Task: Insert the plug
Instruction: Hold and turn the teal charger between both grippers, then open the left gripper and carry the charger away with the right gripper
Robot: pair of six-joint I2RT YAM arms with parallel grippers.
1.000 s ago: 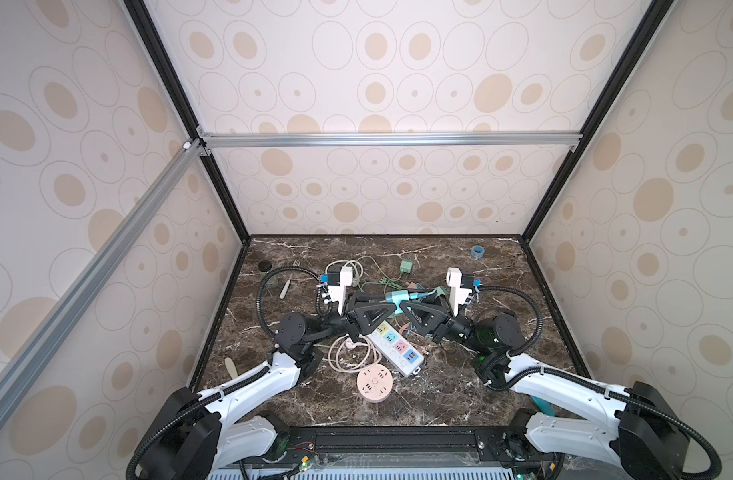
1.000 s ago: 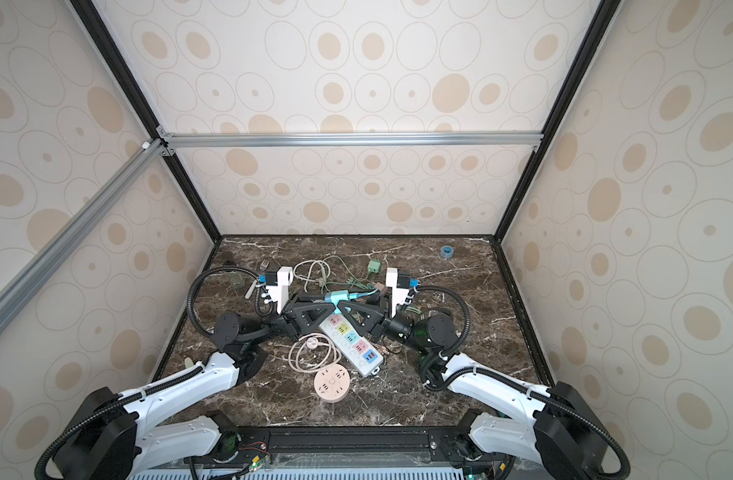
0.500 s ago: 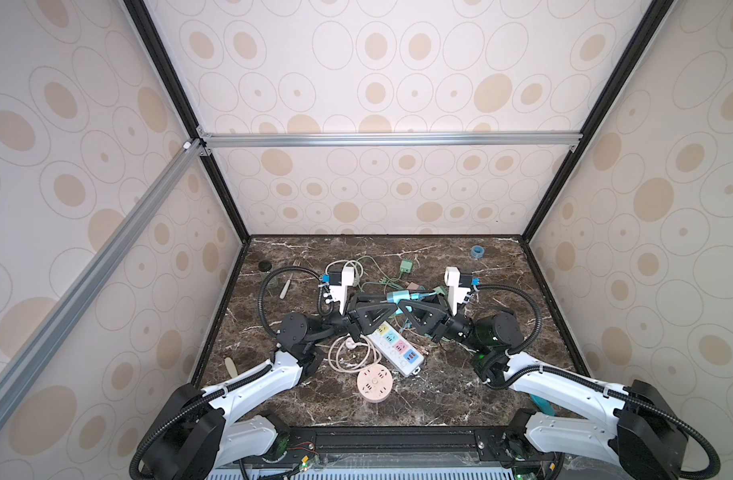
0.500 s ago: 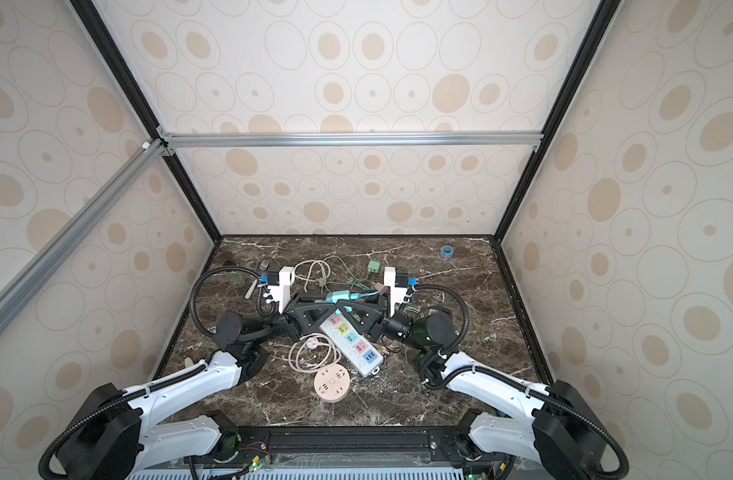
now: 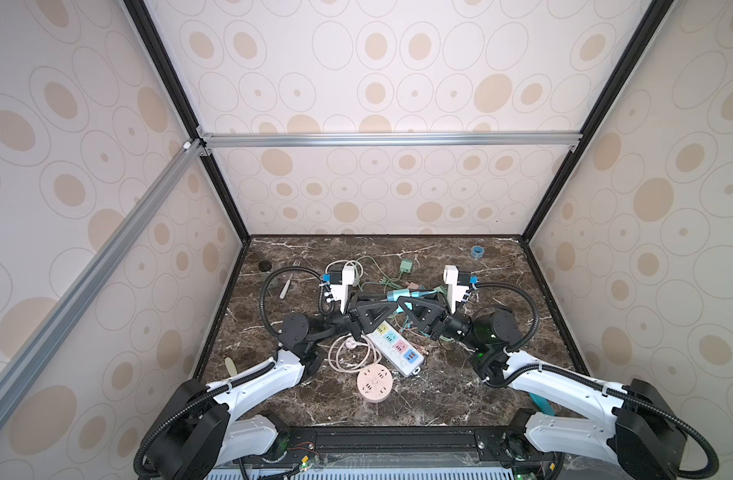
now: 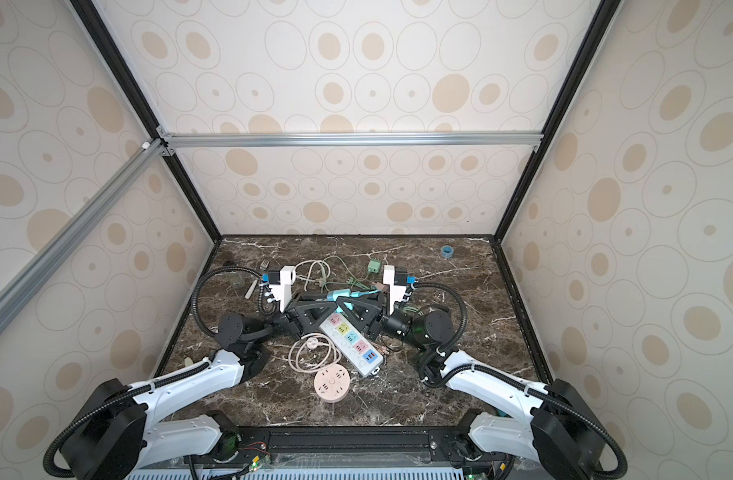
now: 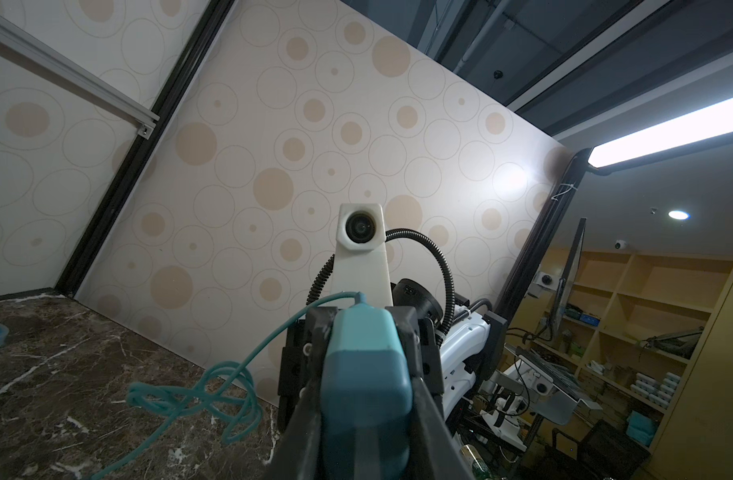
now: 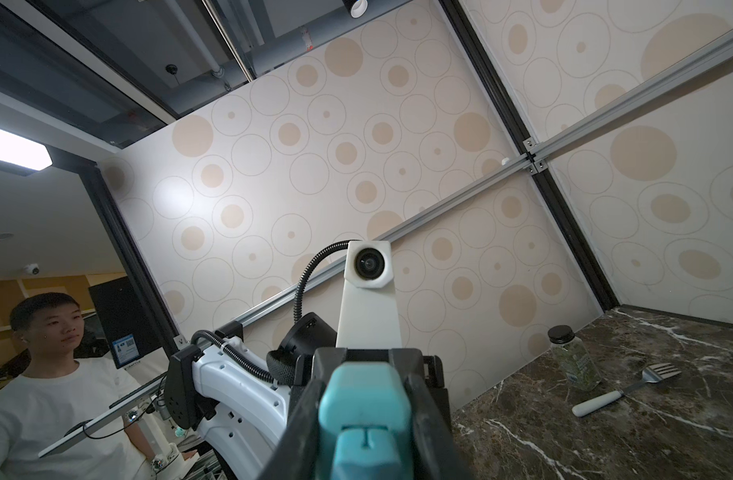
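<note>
As they meet tip to tip, the left gripper point(image 5: 387, 300) and the right gripper point(image 5: 406, 300) both pinch the teal plug point(image 5: 397, 295) between narrow jaws, raised near the far end of the power strip point(image 5: 394, 347).

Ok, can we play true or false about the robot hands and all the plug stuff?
1. The left hand and the right hand both hold the teal plug. True.
2. The teal plug is already in the white power strip. False: it is up between the hands, not in any socket.
3. The pink round socket lies on top of the strip. False: it lies on the table beside it.
4. A fork lies near a bottle. True.
</note>
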